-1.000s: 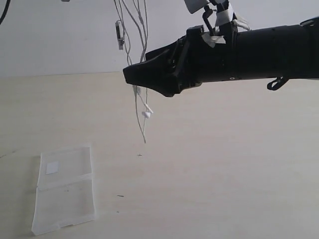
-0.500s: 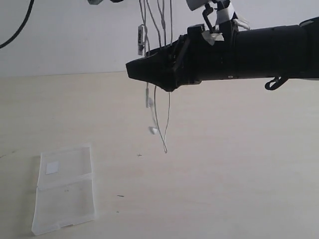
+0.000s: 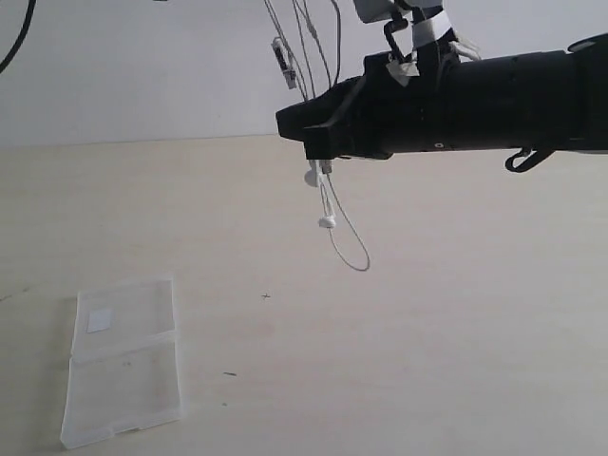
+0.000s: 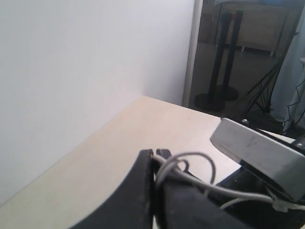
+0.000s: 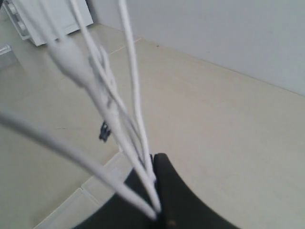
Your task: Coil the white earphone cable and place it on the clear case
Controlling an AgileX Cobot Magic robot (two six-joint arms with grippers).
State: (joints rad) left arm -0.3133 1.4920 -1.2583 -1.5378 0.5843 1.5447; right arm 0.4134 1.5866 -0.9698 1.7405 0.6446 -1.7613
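The white earphone cable [image 3: 344, 237] hangs in the air from above the frame, with its inline remote [image 3: 281, 61] high up. Two earbuds [image 3: 326, 221] and a loose loop dangle below my right gripper [image 3: 293, 122]. That gripper reaches in from the right and is shut on several strands [image 5: 129, 100]. My left gripper [image 4: 155, 154] is out of the exterior view; its wrist view shows it shut on coiled turns of the cable [image 4: 193, 164]. The clear case [image 3: 123, 366], with its white sticker [image 3: 99, 320], lies open and flat at lower left, well apart from both grippers.
The pale wooden tabletop [image 3: 427, 361] meets a white wall [image 3: 114, 66] behind. A black robot cable [image 3: 13, 43] hangs at the top left. The right arm's grey camera housing [image 4: 257, 152] sits close to the left gripper.
My right gripper has drawn back to the right along the cable. The hanging strands, earbuds and loop have swung right with it. The case has not moved.
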